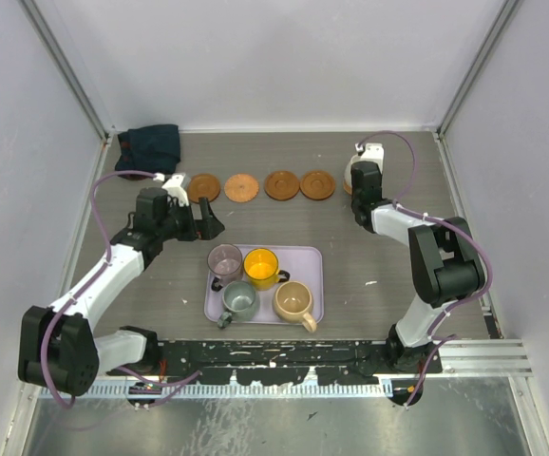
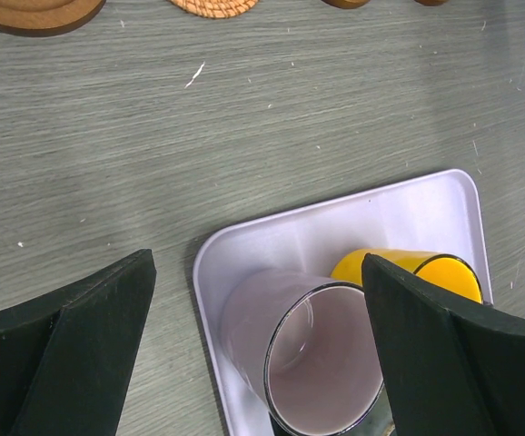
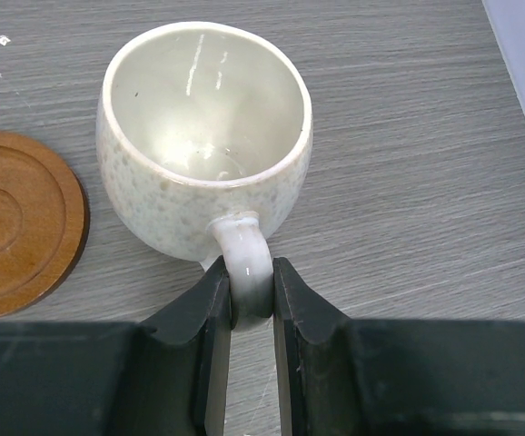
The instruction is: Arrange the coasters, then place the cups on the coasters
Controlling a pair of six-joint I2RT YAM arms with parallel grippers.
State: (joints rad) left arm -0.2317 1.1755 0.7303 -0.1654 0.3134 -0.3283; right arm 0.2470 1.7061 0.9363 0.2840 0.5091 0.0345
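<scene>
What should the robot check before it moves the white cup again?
1. Right claw pinching the handle of the speckled cream-white ceramic cup: ok.
2. Cup upright: ok.
3. Cup over a round brown wooden coaster: ok.
4. Cup lifted off the grey wood-grain table: cannot tell.
5. Left claw open, facing the mauve-pink ceramic cup in the lavender tray: ok.

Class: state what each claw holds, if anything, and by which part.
Right claw grips the cream-white cup by its handle; left claw, open, holds nothing.
</scene>
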